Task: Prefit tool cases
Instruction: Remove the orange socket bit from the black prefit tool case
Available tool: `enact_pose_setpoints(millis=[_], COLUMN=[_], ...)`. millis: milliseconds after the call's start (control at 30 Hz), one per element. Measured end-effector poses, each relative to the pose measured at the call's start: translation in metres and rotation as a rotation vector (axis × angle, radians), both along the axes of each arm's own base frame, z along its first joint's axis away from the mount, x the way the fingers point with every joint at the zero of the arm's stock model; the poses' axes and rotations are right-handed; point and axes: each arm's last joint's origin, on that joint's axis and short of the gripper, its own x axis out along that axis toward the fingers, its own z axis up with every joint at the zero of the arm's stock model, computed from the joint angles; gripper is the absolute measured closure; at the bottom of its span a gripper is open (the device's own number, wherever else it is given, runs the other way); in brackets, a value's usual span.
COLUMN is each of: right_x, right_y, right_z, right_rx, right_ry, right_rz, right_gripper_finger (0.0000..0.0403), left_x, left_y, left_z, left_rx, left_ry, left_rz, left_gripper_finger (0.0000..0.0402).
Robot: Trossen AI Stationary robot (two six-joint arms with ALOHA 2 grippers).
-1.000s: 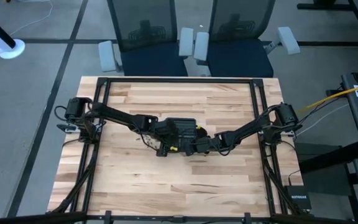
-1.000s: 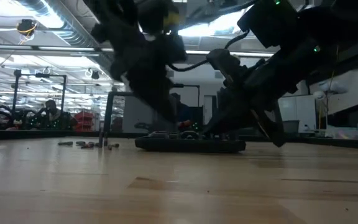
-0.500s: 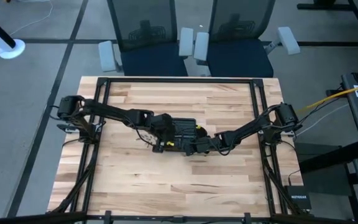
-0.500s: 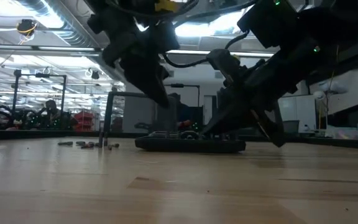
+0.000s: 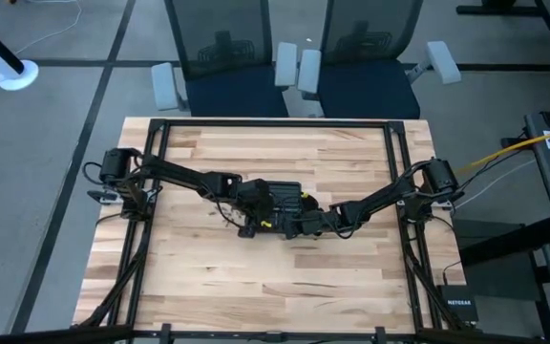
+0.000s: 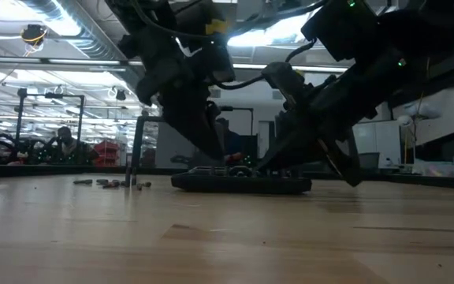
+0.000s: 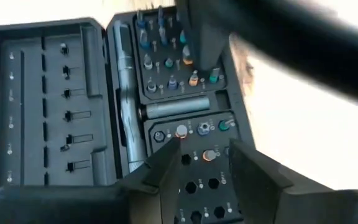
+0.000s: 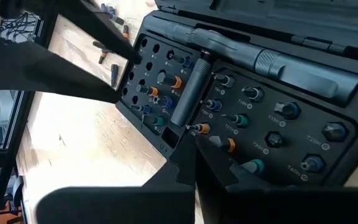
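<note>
Two arms: both reach over one open tool case [image 5: 277, 199] at the middle of the wooden table [image 5: 285, 277].
Case: black moulded plastic, hinged, lying flat with both halves spread.
Lid half: ribbed, with a row of small clips and no bits in it.
Tray half: grid of hexagonal slots, many holding bits with orange, blue or green collars [image 7: 193, 79]; a grey metal driver handle [image 8: 309, 70] and a ridged bar lie in long recesses.
Left gripper [image 7: 204, 168]: fingers parted, holding nothing, just above the tray's slots.
Right gripper [image 8: 197, 163]: fingers pressed together, empty, tips near the tray.
Loose bits [image 6: 113, 183]: small dark metal pieces lie on the table beside the case.
</note>
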Motion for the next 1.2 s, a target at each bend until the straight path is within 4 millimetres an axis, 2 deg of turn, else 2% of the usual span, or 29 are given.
enact_pose_setpoints(millis=[433,533,700,867,1100,1200], right_x=[0.000,0.000,0.000,0.001,0.002,0.003], right_y=[0.000,0.000,0.000,0.000,0.000,-0.001], right_z=[0.000,0.000,0.000,0.000,0.002,0.002], right_rx=[-0.004,-0.005,-0.007,-0.005,-0.005,-0.002], right_ry=[-0.004,-0.006,-0.005,-0.007,-0.032,-0.038], right_rz=[-0.001,-0.003,-0.004,-0.006,-0.012,-0.020], right_gripper_finger=[0.0403,0.0403,0.0403,0.0403,0.0403,0.0403], left_x=[0.005,0.006,0.007,0.004,-0.011,-0.019], left_y=[0.000,-0.002,-0.009,-0.009,-0.004,-0.004], left_z=[-0.018,-0.022,-0.024,-0.018,0.015,0.020], left_rx=[-0.027,-0.025,-0.022,-0.011,0.058,0.089], left_ry=[0.042,0.046,0.045,0.046,0.031,0.064], left_rz=[0.042,0.037,0.019,0.073,0.083,0.051], left_gripper_finger=[0.0280,0.0304,0.0381,0.0396,0.0399,0.0400])
